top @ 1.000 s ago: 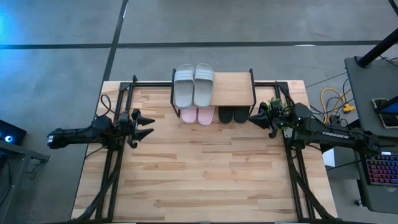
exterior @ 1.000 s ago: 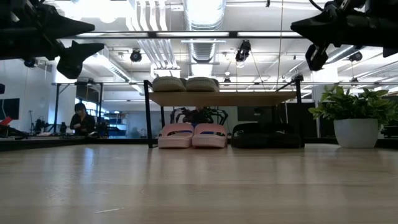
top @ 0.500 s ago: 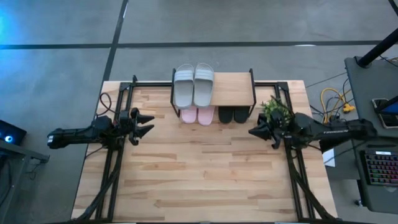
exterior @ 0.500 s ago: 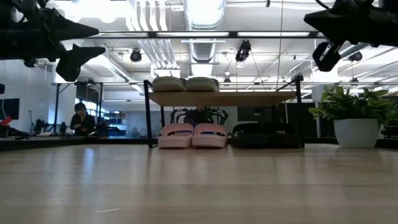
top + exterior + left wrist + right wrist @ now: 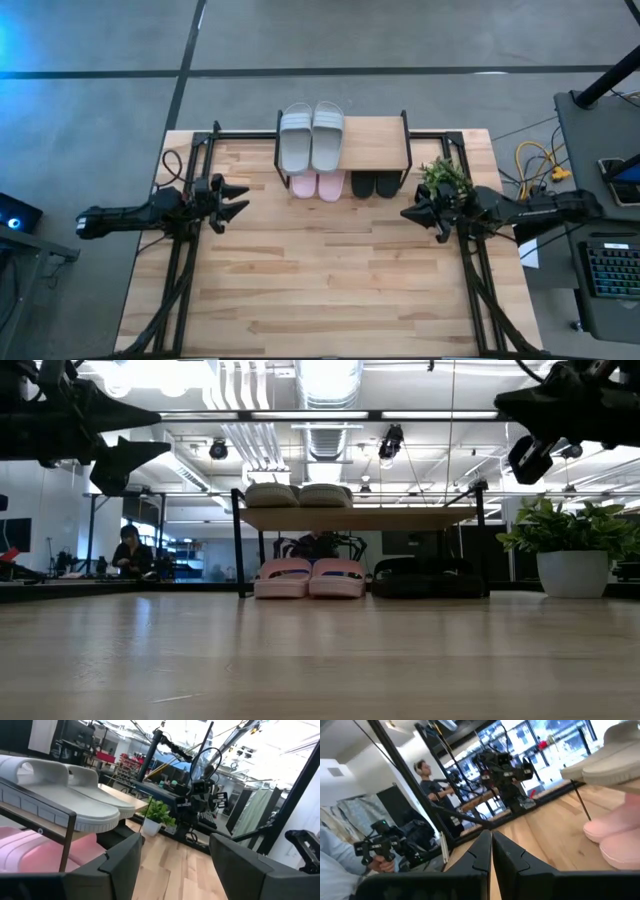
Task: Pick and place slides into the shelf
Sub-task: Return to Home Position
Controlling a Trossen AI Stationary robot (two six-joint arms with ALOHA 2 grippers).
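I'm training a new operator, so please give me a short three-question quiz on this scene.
1. True or false: the grey slides lie on top of the shelf.
2. Directly beneath them, on the table, lies: A) a pink pair B) a blue pair C) nothing.
3. Fill in: the left gripper is ___, and the right gripper is ___.
Key: 1 true; 2 A; 3 open, shut.

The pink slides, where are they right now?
In the high view the pink slides sit under the left half of the shelf, beneath the grey slides, with the black slides next to them on the right.
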